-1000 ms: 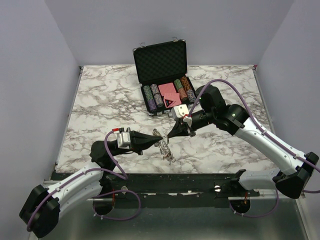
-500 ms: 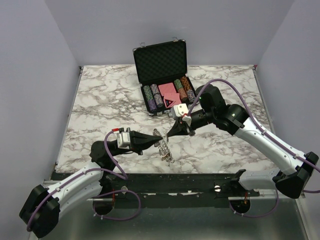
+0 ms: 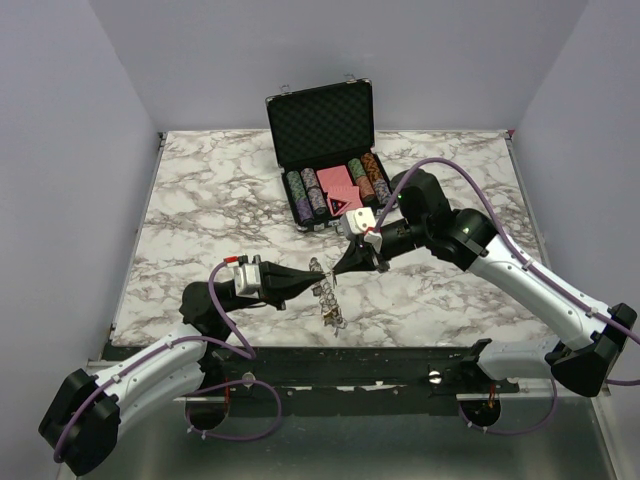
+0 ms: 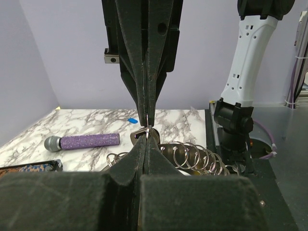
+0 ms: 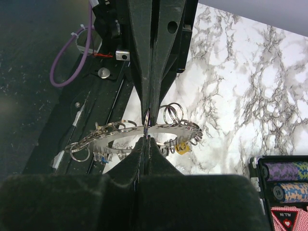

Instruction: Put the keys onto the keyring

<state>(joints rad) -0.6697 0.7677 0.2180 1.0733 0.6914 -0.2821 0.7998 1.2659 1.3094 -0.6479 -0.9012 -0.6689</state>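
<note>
I count two arms and two pincers, one left pincer [image 3: 320,283] and one right pincer [image 3: 339,271]. There is one keyring [image 5: 120,137]; the small split rings fringing it are too many and too tangled to count. Only one yellow-headed key [image 5: 182,147] shows. There is one purple microphone [image 4: 84,141] and one small blue piece [image 4: 132,120], too tiny to name. One open chip case [image 3: 322,120] sits on the one tabletop [image 3: 220,200], its chip rows too small to number.
</note>
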